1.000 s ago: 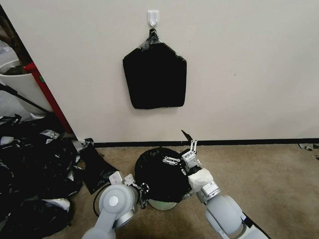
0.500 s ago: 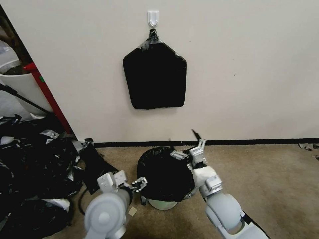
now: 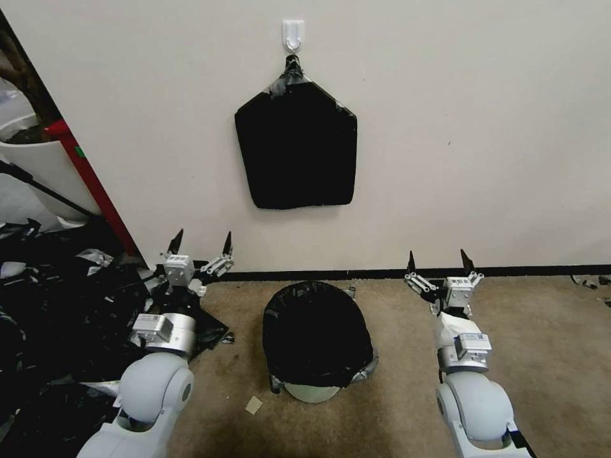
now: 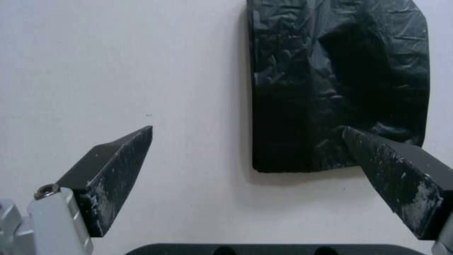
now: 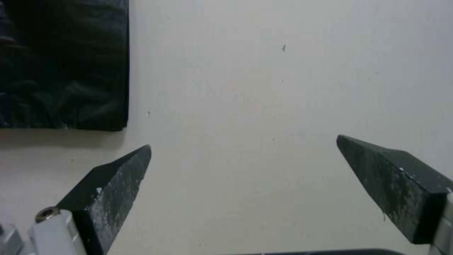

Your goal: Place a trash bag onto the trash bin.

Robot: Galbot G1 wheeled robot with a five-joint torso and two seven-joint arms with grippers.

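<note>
Both of your arms have pulled back from the bin since a second ago, when they were down at its rim, and now they point up at the wall. Your left gripper [image 3: 200, 243] sits at the lower left of the head view, well apart from the bin, with its two black fingers spread wide and nothing between them. Your right gripper [image 3: 439, 259] sits at the lower right, also well apart from the bin, spread wide and empty too. The bin [image 3: 311, 393] stands on the carpet in the lower middle, near the wall, and you can see its pale base poking out at the bottom. The bag [image 3: 316, 334] is over the bin, covering its top and hanging down most of its sides. Higher up in the middle, a flat black pack [image 3: 296, 147] hangs on the wall from a white hook [image 3: 293, 33]. On the left edge a heap of black scraps [image 3: 57, 299] lies on the floor. In the left wrist view you see the pack [image 4: 337, 81] past the fingers, and in the right wrist view its corner [image 5: 63, 63] shows in the upper left.
</note>
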